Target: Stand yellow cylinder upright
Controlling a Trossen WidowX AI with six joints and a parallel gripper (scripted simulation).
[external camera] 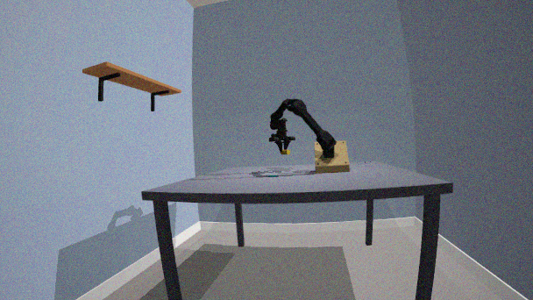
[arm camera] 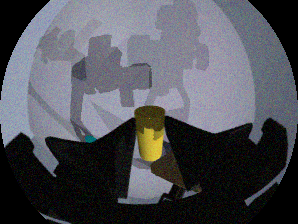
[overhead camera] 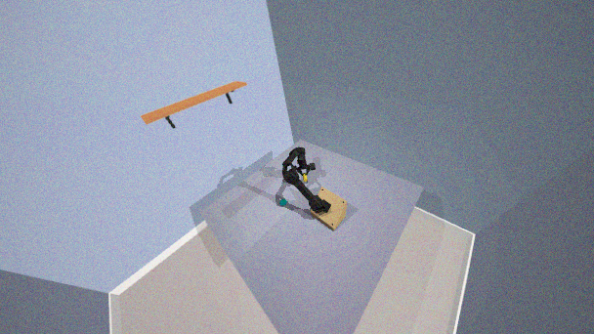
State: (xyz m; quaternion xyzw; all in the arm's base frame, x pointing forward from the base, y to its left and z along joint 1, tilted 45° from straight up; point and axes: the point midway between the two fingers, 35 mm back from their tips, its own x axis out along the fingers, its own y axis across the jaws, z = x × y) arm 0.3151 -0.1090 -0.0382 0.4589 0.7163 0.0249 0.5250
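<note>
Above table (external camera: 394, 182), well off surface: yellow tall cylinder (arm camera: 150, 133) pinched betw. fingers, end pointing down, held clear in air. Cyan circle (overhead camera: 282, 201) flat on table, off to side, apart from cyl.

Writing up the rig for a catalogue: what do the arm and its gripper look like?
The arm is matte black throughout, built of slim jointed links with rounded joints. It rises from a tan wooden block base. The gripper is black too, with two dark fingers. No cables or markings are discernible.
</note>
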